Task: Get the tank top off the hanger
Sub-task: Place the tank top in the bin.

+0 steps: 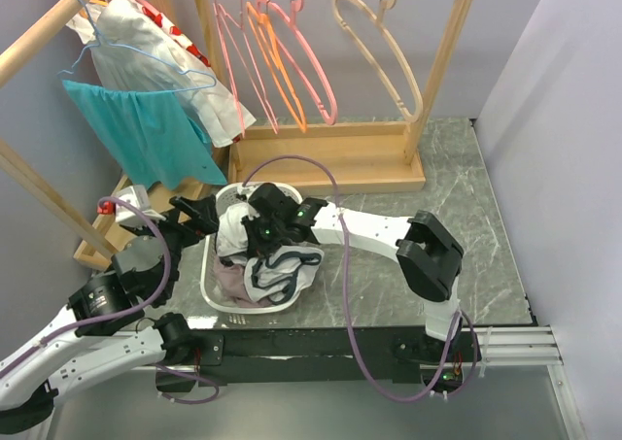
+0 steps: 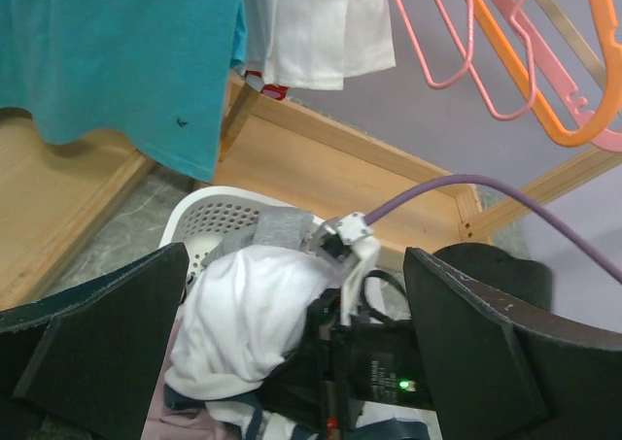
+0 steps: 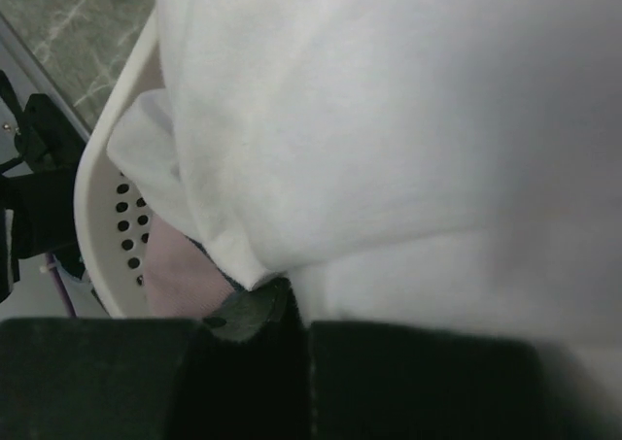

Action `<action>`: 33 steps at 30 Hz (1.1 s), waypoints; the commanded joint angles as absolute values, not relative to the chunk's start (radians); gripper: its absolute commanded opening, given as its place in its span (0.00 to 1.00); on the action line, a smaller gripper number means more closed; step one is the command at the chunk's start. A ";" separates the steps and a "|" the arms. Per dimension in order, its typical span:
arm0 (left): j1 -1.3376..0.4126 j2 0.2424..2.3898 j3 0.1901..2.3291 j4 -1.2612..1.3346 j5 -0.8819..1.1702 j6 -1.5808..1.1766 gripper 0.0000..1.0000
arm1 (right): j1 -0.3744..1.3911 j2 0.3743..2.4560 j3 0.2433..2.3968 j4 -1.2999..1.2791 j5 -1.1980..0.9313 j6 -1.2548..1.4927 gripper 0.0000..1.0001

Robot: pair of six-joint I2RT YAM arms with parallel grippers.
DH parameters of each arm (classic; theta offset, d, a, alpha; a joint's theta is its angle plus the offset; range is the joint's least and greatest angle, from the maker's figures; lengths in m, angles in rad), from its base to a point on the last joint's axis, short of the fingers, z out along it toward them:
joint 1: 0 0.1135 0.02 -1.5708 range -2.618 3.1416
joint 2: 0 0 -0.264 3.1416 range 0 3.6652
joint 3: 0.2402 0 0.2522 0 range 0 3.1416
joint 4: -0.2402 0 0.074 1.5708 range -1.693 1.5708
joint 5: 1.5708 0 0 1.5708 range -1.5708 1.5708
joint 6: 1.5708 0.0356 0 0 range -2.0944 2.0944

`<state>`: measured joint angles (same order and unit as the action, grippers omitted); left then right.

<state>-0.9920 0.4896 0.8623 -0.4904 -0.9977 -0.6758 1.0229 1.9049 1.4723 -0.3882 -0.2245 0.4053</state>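
white tank top [image 3: 389,119] pinched in right end effector [image 3: 296,309], over basket [image 3: 95,192], left end effector [image 2: 296,265] open

White tank top [image 1: 303,262], dark trim, crumpled in laundry basket [image 1: 238,306], apparently spilling over near rim.

You had two grippers: the left gripper [image 1: 207,217] and the right gripper [image 1: 258,228]. One laundry basket [image 1: 216,299] sat under the right fingers, and three garments showed in it: a plain white garment [image 1: 231,234], a pinkish garment [image 1: 228,285] and a dark-trimmed tank top [image 1: 287,268]. Beyond the left fingers stood two wooden racks, the back rack [image 1: 330,158] and the side rack [image 1: 39,34]. Two garments hung there, a teal garment [image 1: 146,134] and a white shirt [image 1: 146,56]. You had one blue wire hanger [image 1: 199,77], one orange hanger [image 2: 588,134] and at least two pink hangers [image 1: 330,105]. One beige hanger hung apart.
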 commanded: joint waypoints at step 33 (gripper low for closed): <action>-0.996 0.609 0.867 -0.331 -0.882 -0.589 0.99 | 1.092 1.318 1.072 -0.227 0.159 0.497 0.74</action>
<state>-0.9920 0.5762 0.8585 -0.3706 -0.9051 -0.6113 1.0962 1.3815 1.0710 -0.2340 0.0441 0.4866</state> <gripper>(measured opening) 0.995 0.742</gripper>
